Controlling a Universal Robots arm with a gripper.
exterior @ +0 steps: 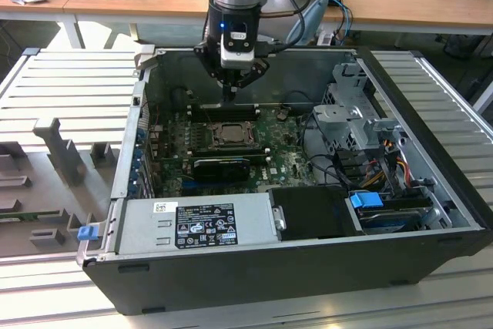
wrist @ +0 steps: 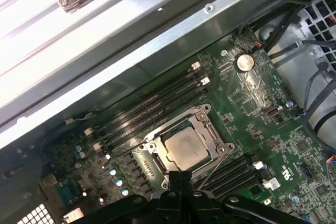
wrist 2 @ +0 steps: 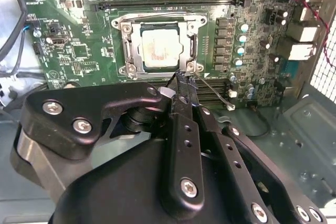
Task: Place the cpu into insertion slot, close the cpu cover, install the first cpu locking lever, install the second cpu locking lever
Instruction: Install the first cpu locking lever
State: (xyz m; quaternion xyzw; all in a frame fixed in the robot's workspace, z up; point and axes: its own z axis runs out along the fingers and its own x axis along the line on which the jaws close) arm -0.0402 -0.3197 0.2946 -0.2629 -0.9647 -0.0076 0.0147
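Likely working the loose lever [wrist 2: 215,93], with gripper [exterior: 229,92] pinched shut at twelve o'clock of the insertion slot [exterior: 214,139] in the exterior view; needs a steady push.

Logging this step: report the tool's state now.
Tool: closed, gripping nothing visible, in the air above the board.

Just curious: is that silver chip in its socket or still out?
In. The cpu lies flat inside the insertion slot, with the cpu cover framing its edges.
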